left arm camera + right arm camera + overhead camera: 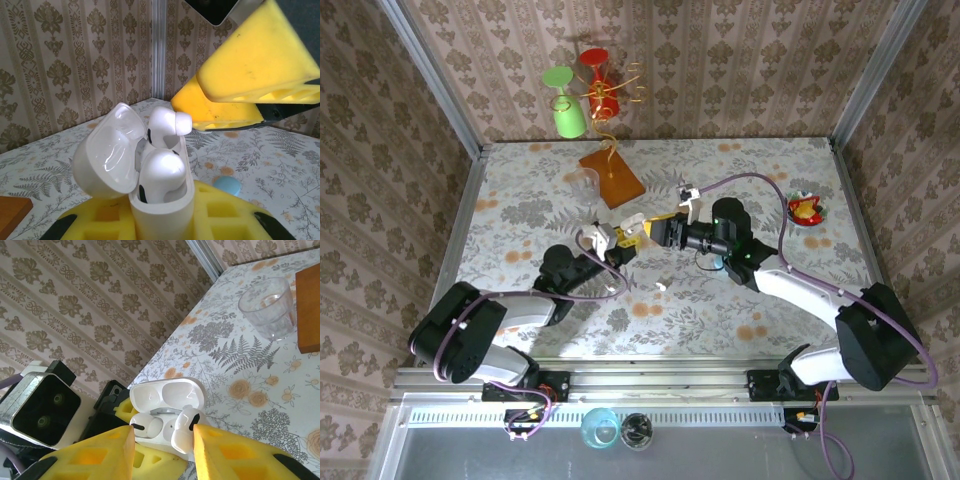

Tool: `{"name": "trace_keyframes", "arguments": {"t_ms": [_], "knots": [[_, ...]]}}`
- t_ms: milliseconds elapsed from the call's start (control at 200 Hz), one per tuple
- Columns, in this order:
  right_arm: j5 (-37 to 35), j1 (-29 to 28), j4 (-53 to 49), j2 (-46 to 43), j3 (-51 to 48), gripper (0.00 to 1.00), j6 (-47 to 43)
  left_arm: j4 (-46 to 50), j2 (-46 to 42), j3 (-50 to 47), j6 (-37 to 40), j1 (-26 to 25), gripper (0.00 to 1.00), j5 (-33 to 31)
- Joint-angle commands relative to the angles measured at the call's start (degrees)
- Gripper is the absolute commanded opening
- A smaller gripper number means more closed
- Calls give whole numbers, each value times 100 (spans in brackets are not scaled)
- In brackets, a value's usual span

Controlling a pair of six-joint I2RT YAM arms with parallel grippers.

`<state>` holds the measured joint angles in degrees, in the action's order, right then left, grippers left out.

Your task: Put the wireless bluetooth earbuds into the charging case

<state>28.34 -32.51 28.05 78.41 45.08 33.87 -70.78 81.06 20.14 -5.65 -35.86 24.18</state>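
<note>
The charging case point(165, 220) and earbuds point(162, 175) are glossy white. The right end effector point(164, 430) wears yellow pads point(235, 450). The bench point(520, 190) carries grey ferns with orange blooms; the far wallpaper point(740, 60) is brown damask.

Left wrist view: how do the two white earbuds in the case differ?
The nearer white plastic earbud sits deep in its socket; the farther white plastic earbud stands raised. The nearer shows a rounded back, the farther its nozzle tip. Both are glossy, inside the open white charging case.
</note>
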Motion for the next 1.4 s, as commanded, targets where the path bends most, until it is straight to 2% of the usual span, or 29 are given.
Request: {"name": "trace_keyframes", "arguments": {"t_ms": [0, 380, 640, 950, 1025, 1170, 1395], "knots": [[220, -10, 24, 60, 260, 37, 13, -254, 24, 52, -124, 44, 0, 95], [413, -93, -107, 344, 448, 38, -17, -253, 13, 60, -147, 44, 0, 130], [527, -186, -166, 488, 559, 42, -89, -253, 26, 68, -147, 44, 0, 148], [336, -194, -555, 462, 746, 57, -289, -253, 77, 104, -156, 45, 0, 216], [239, -203, -880, 559, 899, 59, -453, -252, 92, 113, -158, 44, 0, 242], [294, -212, -854, 665, 940, 61, -403, -262, 112, 125, -162, 44, 0, 264], [386, -240, -849, 346, 919, 69, -485, -265, 138, 52, -17, 60, 0, 184]]}}
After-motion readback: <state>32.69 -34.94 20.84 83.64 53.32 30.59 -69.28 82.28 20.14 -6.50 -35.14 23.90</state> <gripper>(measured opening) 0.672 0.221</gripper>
